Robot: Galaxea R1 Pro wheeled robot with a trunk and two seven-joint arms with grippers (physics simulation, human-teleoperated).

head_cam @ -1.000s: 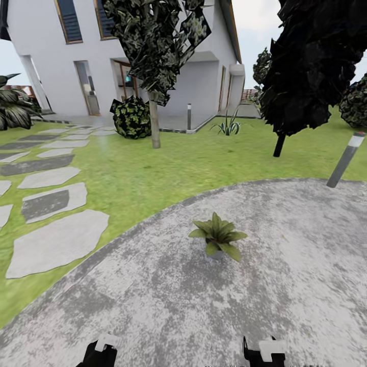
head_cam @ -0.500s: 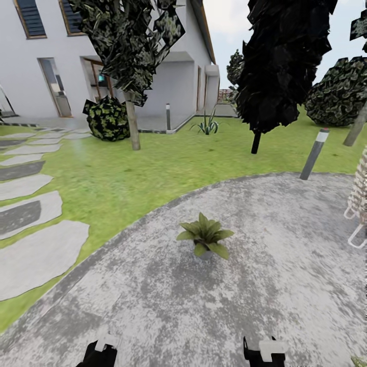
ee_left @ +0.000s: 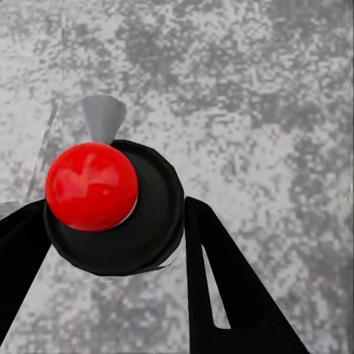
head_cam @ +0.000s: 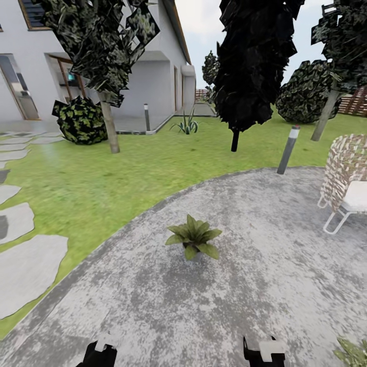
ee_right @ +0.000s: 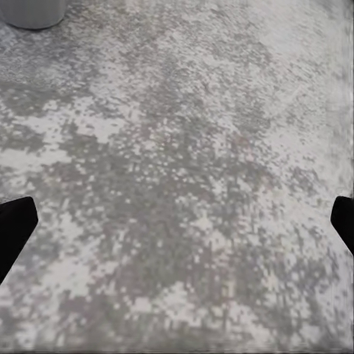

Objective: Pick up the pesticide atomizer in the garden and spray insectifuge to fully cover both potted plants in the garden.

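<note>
Round grey mottled paving (head_cam: 255, 285) lay on ground, green lawn (head_cam: 127, 168) curving around it. Small potted plant (head_cam: 192, 238) stood on paving near middle. Wicker seat (head_cam: 346, 178) with white legs stood on paving at right edge. Leaves of second plant (head_cam: 352, 351) showed at bottom right corner. Grey post (head_cam: 287, 150) stood at paving's far edge. Flat stepping stones (head_cam: 25, 265) lay in grass at left.

The site was a residential garden beside a white house (head_cam: 153, 76). Evidence: lawn (head_cam: 127, 168), round grey paving (head_cam: 229, 285), stepping stones (head_cam: 25, 270), trees (head_cam: 250, 66), shrubs (head_cam: 79, 120), bollard lights (head_cam: 287, 149), a wicker seat (head_cam: 346, 173), a potted plant (head_cam: 192, 238), wooden fencing (head_cam: 357, 101).
</note>
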